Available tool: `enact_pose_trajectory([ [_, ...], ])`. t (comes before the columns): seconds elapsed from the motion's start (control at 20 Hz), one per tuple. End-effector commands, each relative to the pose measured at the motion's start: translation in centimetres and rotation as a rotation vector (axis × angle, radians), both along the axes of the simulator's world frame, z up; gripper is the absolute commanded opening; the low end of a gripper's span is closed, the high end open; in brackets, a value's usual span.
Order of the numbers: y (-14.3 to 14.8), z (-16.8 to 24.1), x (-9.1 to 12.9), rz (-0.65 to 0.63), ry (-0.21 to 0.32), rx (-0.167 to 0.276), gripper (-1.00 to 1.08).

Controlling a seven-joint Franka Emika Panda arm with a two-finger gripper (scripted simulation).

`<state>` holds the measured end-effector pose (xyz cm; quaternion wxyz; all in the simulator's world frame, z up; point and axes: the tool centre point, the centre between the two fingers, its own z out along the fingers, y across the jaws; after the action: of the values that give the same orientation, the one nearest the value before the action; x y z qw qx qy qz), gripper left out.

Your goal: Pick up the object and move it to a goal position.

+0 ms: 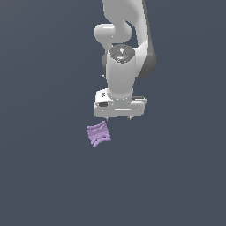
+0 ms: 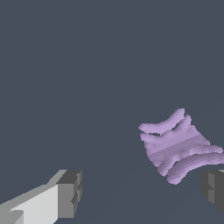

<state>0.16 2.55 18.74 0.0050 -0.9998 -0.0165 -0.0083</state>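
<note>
The object (image 1: 98,134) is a small pale purple ribbed block with wavy ridges and pinched sides, lying on the dark grey floor. In the exterior view it lies just below and to the left of my gripper (image 1: 118,118), apart from it. My gripper is open and empty, its short fingertips pointing down. In the wrist view the object (image 2: 179,146) lies close to one dark fingertip (image 2: 213,190), off to one side of the gap, not between the two. The other fingertip (image 2: 70,194) is far from it. The gripper (image 2: 142,192) holds nothing.
The white arm (image 1: 121,57) rises above the gripper toward the top of the exterior view. The floor (image 1: 44,176) is a plain dark grey surface with no other objects showing.
</note>
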Motion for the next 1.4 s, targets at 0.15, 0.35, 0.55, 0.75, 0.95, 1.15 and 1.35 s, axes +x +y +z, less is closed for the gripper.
enact_pose_trajectory([
  [0.15, 0.0, 0.0, 0.0, 0.000, 0.000, 0.000, 1.00],
  [0.35, 0.0, 0.0, 0.0, 0.000, 0.000, 0.000, 1.00],
  [0.55, 0.0, 0.0, 0.0, -0.001, 0.000, 0.000, 0.28],
  [0.75, -0.6, -0.4, 0.0, -0.038, 0.007, 0.011, 0.28],
  [0.95, -1.9, -1.2, 0.1, -0.124, 0.023, 0.035, 0.28],
  [1.15, -4.0, -2.4, 0.1, -0.259, 0.048, 0.071, 0.28],
  [1.35, -6.8, -4.2, 0.0, -0.444, 0.082, 0.120, 0.28],
])
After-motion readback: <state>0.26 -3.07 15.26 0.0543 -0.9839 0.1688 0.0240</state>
